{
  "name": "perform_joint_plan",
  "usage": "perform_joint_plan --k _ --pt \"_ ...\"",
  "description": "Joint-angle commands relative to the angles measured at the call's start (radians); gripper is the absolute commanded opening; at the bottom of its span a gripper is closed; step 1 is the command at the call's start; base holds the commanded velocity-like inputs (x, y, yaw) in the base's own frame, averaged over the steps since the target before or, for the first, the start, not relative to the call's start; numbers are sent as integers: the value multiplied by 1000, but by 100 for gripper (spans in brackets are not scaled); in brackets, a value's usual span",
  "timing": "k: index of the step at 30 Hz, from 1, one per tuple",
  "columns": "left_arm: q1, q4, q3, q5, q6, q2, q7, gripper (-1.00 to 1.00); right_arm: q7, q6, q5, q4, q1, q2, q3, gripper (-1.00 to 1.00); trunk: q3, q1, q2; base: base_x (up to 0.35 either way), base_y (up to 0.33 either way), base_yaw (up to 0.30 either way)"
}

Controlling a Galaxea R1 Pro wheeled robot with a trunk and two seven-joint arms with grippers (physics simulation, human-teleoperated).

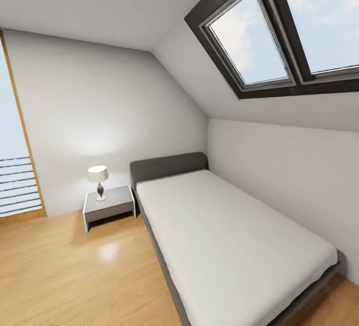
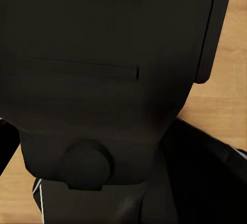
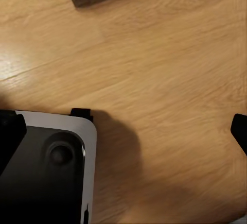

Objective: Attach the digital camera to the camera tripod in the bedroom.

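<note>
You face the bed [image 1: 234, 246] with the lamp [image 1: 98, 180] beside its headboard, camera and tripod unfound, nothing attached yet, and neither tool's state can be told.

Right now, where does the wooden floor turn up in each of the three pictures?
Head view: the wooden floor spreads across the lower left, in front of the nightstand and alongside the bed.
Left wrist view: the floor peeks out beside a big dark robot part.
Right wrist view: the floor lies around a white-edged robot part.
Shared landmark: the floor's light plank grain.
</note>
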Motion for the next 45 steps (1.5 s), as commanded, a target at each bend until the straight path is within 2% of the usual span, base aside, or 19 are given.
perform_joint_plan --k 1,45 --pt "0 1 -9 6 -2 0 0 -100 2 -5 4 3 -1 -1 -8 100 0 0 -1 0 0 269" --pt "0 1 -9 6 -2 0 0 -100 1 -5 4 2 -1 0 -8 100 0 0 -1 0 0 269"
